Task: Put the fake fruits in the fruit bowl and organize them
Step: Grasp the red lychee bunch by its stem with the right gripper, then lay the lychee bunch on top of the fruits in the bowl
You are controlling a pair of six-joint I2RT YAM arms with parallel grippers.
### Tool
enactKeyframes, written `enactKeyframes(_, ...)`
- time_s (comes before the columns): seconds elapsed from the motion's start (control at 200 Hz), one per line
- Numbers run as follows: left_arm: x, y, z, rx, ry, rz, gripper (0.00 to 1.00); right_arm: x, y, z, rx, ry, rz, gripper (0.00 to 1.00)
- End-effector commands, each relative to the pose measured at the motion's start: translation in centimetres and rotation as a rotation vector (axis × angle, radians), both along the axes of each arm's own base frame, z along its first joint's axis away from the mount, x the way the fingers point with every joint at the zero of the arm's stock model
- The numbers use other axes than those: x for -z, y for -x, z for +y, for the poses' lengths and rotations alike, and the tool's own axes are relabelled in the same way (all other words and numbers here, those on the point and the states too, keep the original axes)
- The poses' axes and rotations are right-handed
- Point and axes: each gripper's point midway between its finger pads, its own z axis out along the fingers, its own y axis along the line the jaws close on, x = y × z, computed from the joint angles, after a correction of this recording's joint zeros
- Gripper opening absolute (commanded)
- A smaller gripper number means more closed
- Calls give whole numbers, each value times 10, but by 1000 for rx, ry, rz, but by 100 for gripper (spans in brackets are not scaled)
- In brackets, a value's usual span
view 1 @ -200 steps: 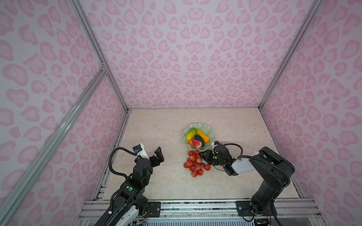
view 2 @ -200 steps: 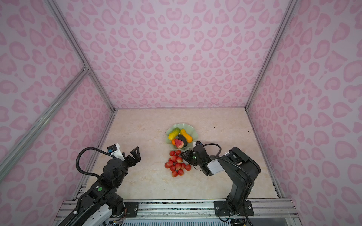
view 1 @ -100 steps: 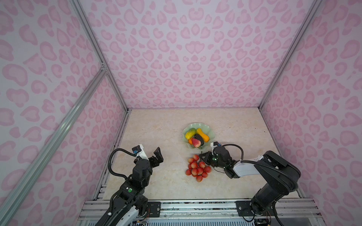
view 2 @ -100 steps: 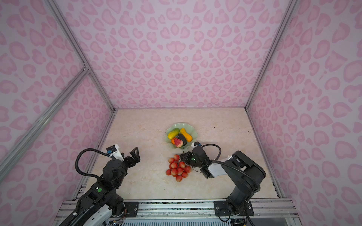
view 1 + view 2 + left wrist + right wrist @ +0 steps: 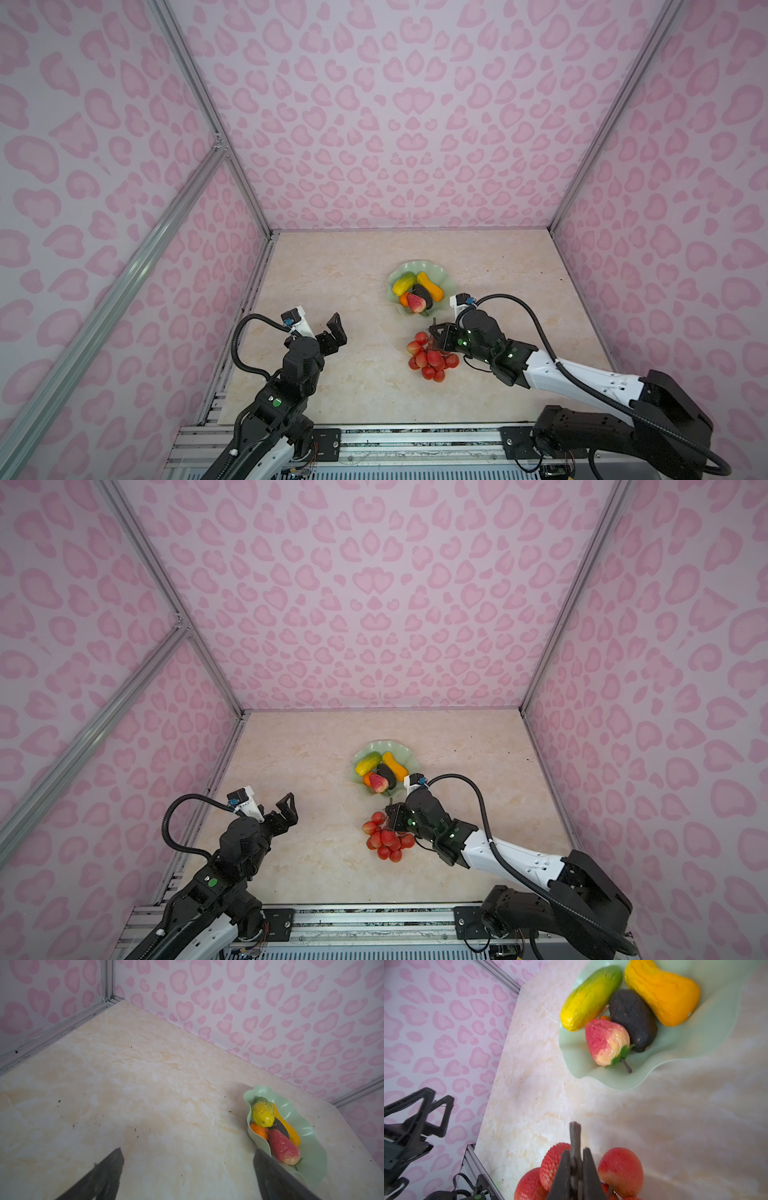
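Observation:
The pale green fruit bowl (image 5: pixel 441 275) (image 5: pixel 406 755) holds a yellow-green oblong (image 5: pixel 404 282), a bumpy yellow-orange piece (image 5: pixel 430 286), a dark oval (image 5: pixel 633 1020), a red pear (image 5: pixel 607 1043) and a small orange (image 5: pixel 258 1130). In front of the bowl is the red berry cluster (image 5: pixel 430 359) (image 5: pixel 386 839). My right gripper (image 5: pixel 435 332) (image 5: pixel 576 1152) is shut on its dark stem, which sticks out past the fingertips. Whether the berries touch the tabletop I cannot tell. My left gripper (image 5: pixel 330 334) (image 5: pixel 188 1150) stands open and holds nothing, well to the left of the bowl.
Pink patterned walls with aluminium posts close the marble tabletop (image 5: pixel 353 270) on three sides. A metal rail (image 5: pixel 374 432) runs along the front edge, where both arm bases sit. The right arm's cable (image 5: pixel 511 299) loops above its wrist, near the bowl's right rim.
My right gripper has closed on the cluster's stem. The cluster has shifted a little to the right and toward the front. The left arm has not moved.

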Motion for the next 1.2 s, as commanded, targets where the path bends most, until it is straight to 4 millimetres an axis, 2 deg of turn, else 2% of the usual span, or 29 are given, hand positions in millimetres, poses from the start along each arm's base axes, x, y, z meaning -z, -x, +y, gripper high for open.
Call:
enactKeyframes(0.0, -8, -2, -2, 2, 19, -24, 99, -20, -9, -21, 31, 139, -117, 0)
enactKeyframes(0.07, -8, -3, -2, 4, 17, -26, 99, -45, -19, -25, 41, 168, -212, 0)
enactKeyframes(0.165, -10, -4, -4, 13, 18, -22, 99, -68, -42, -30, 39, 192, -264, 0)
enactKeyframes(0.265, -14, -4, -7, 27, 19, -24, 99, -78, -72, -29, 4, 186, -260, 0)
enactKeyframes(0.365, -14, -4, -8, 34, 15, -22, 99, -80, -102, -24, -40, 218, -249, 0)
enactKeyframes(0.47, -17, -3, -9, 46, 20, -31, 99, -73, -129, -16, -100, 257, -207, 0)
enactKeyframes(0.615, -23, -1, -17, 103, 8, -51, 99, -49, -159, -3, -184, 293, -139, 0)
enactKeyframes(0.82, -33, 1, -28, 181, -6, -78, 98, -1, -178, 13, -244, 311, -26, 0)
enactKeyframes(0.885, -32, 1, -29, 186, -17, -78, 98, 7, -183, 15, -254, 318, -13, 0)
enactKeyframes(0.995, -33, 1, -27, 181, -28, -77, 98, 19, -189, 16, -262, 340, 13, 19)
enactKeyframes(1.015, -33, 1, -27, 181, -28, -76, 98, 9, -196, 19, -256, 333, -10, 24)
enactKeyframes(1.09, -33, 2, -26, 176, -34, -77, 98, 5, -202, 18, -242, 337, -21, 42)
enactKeyframes(1.2, -32, 1, -21, 152, -49, -85, 98, -15, -209, 12, -197, 330, -70, 58)
